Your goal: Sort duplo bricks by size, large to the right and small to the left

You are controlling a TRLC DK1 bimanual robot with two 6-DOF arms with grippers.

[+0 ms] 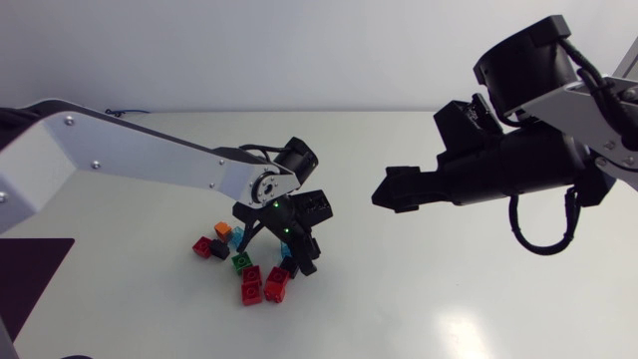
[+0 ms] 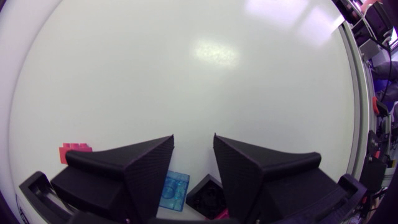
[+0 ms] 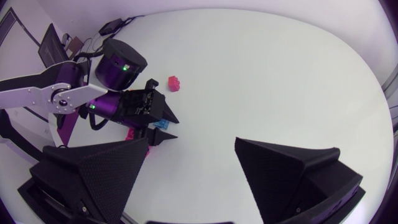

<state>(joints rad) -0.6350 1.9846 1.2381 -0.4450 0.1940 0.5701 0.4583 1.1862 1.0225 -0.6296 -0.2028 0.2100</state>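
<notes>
Several small duplo bricks lie in a cluster left of the table's middle: red ones [image 1: 251, 284] [image 1: 277, 284] [image 1: 202, 246], an orange one [image 1: 222, 229], a green one [image 1: 241, 262], two black ones [image 1: 218, 249] and blue ones [image 1: 288, 264]. My left gripper [image 1: 277, 251] points down over the cluster, open. In the left wrist view it [image 2: 194, 140] has nothing between its fingertips; a blue brick [image 2: 174, 191] and a black brick [image 2: 208, 196] lie under it, and a red brick [image 2: 74, 152] lies beside one finger. My right gripper [image 1: 384, 189] [image 3: 193, 146] hangs open and empty above the table's right half.
The white table [image 1: 419, 289] stretches bare to the right of the cluster. A dark mat [image 1: 30, 264] lies at the front left corner. From the right wrist view, a lone red brick [image 3: 173, 83] sits just past my left arm's wrist [image 3: 118, 68].
</notes>
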